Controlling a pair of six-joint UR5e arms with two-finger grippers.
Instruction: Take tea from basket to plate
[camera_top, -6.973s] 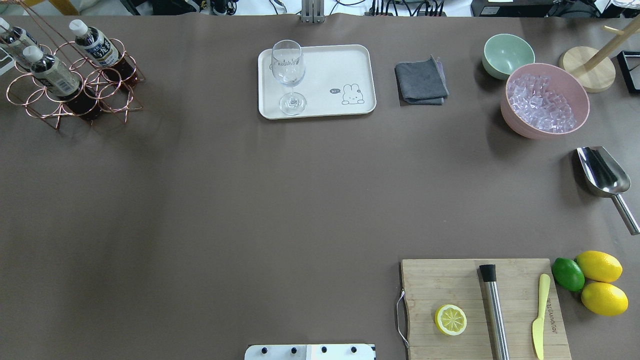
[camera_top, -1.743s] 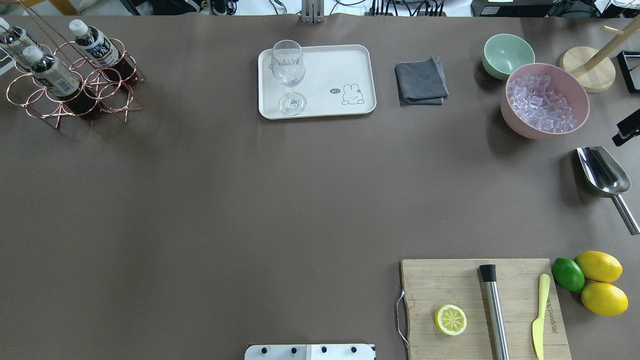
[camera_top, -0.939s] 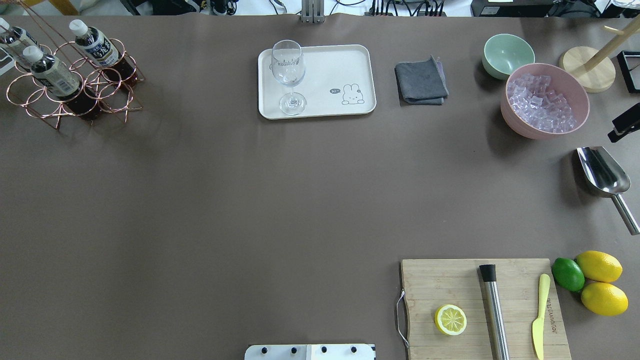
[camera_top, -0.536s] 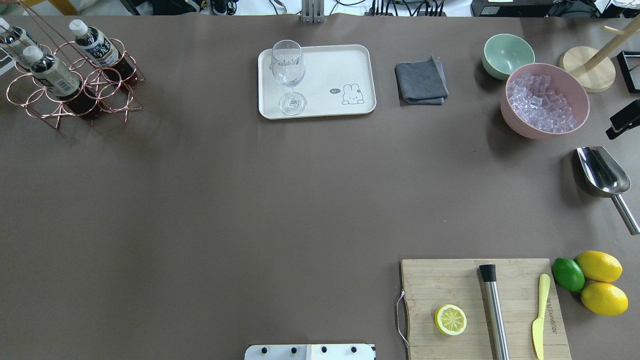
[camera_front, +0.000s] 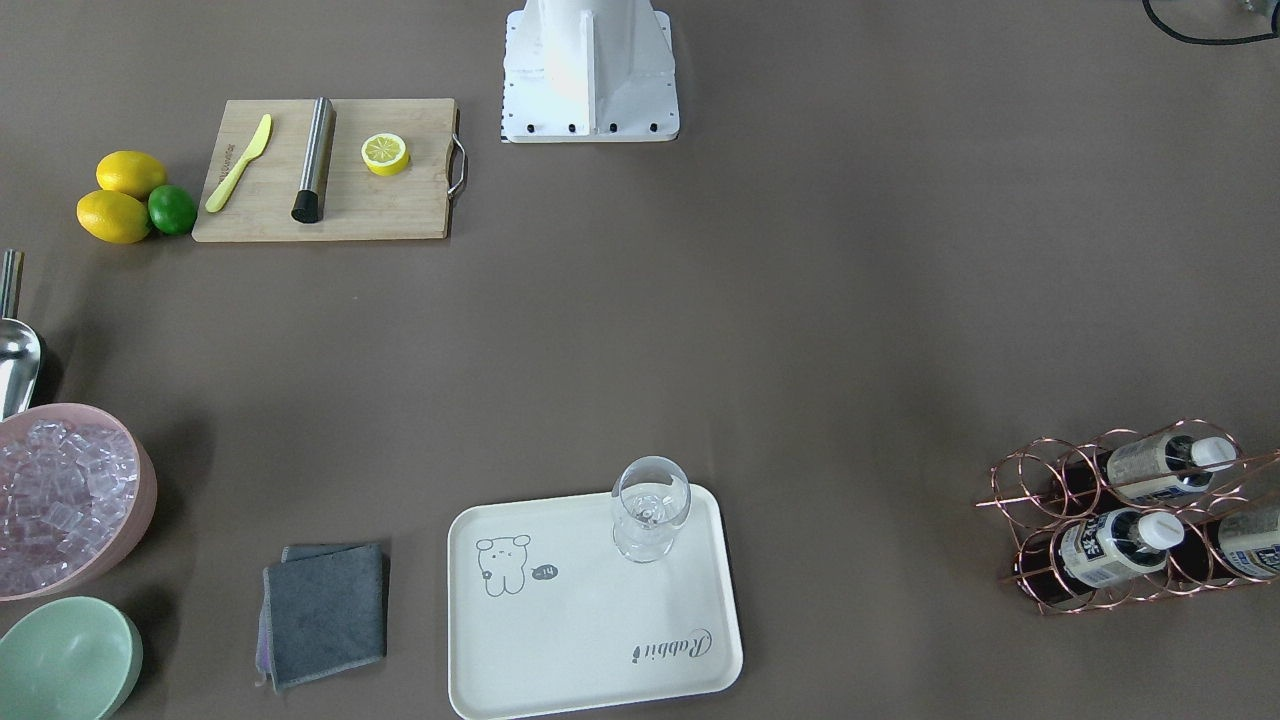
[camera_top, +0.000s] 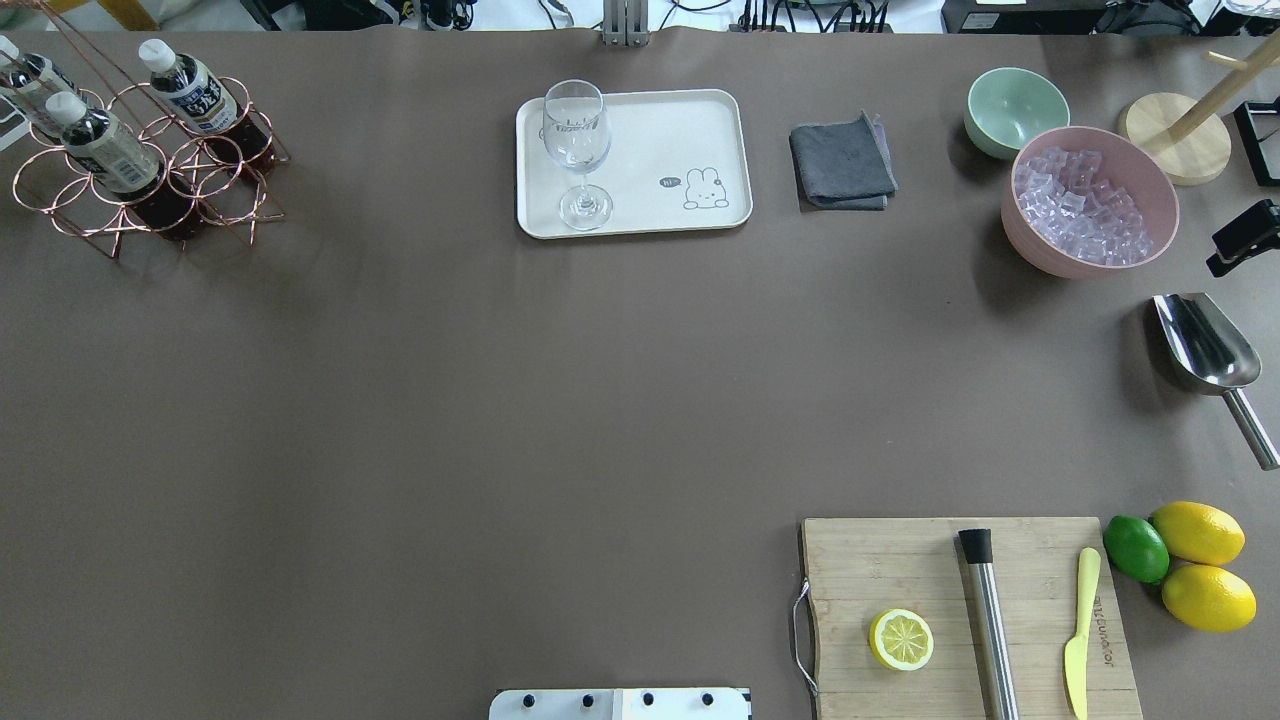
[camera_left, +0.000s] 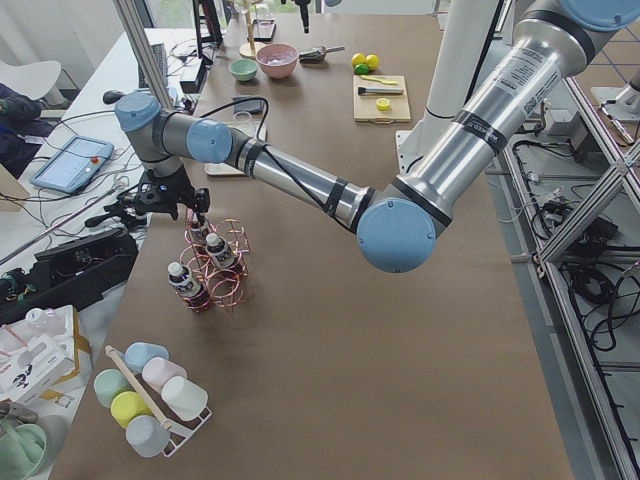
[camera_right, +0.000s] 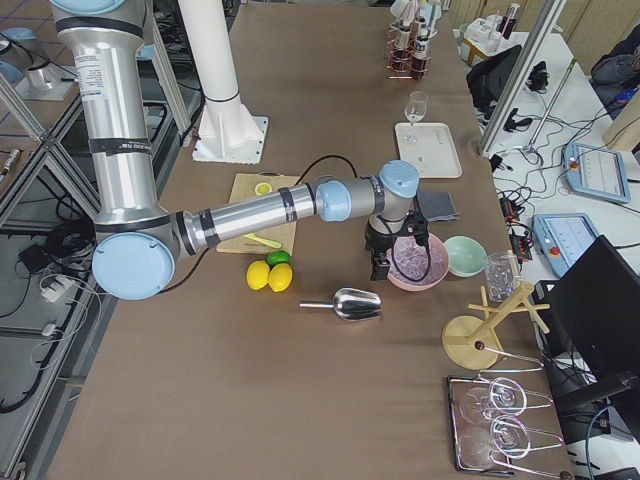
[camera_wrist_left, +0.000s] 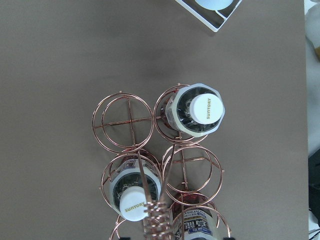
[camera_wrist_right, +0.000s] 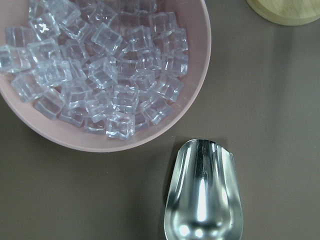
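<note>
Only the side view is showing the left gripper (camera_left: 190, 208) hanging over the six-ring basket (camera_wrist_left: 122, 122) holding three tea bottles (camera_wrist_left: 202, 116); both arms' jaws are showing their spread.

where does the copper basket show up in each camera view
Front-facing: basket, lower right, by the picture's edge.
Overhead: top left corner.
Exterior left: left of centre.
Exterior right: top centre, at the table's far end.
Left wrist: centre, seen from straight above.
Right wrist: not in it.
Landmark: the plate with the wine glass, along the same table edge.
</note>
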